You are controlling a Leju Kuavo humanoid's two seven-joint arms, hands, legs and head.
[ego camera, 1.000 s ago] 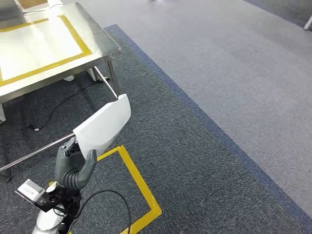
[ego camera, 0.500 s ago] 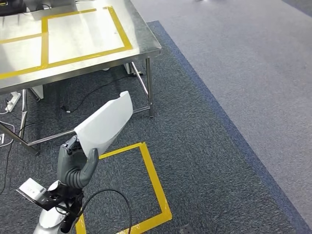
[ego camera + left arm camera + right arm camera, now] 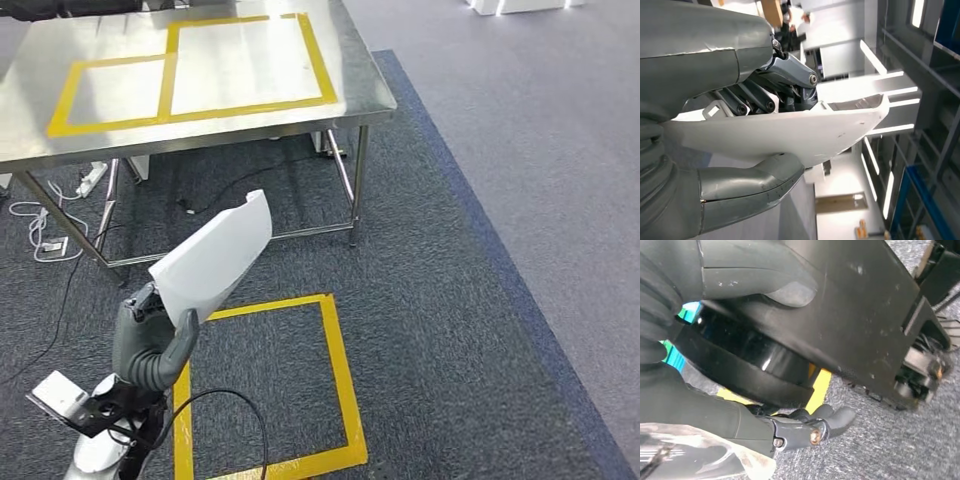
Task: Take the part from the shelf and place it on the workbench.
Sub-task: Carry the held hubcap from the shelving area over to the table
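- Tabletop [image 3: 226, 130], steel with yellow tape frames, is now seen across the upper left of the frame; the camera has turned, nearing delivery.
- White curved part [image 3: 215, 258] is kept pinched by the left robot hand [image 3: 151, 340], lower left.
- Right robot hand [image 3: 806, 432]: state cannot be told.

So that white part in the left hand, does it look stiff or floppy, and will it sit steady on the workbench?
The white part probably is stiff: it juts well past the left hand without sagging. Likely light, a thin shell. Its curved shape may rock on the flat steel workbench.
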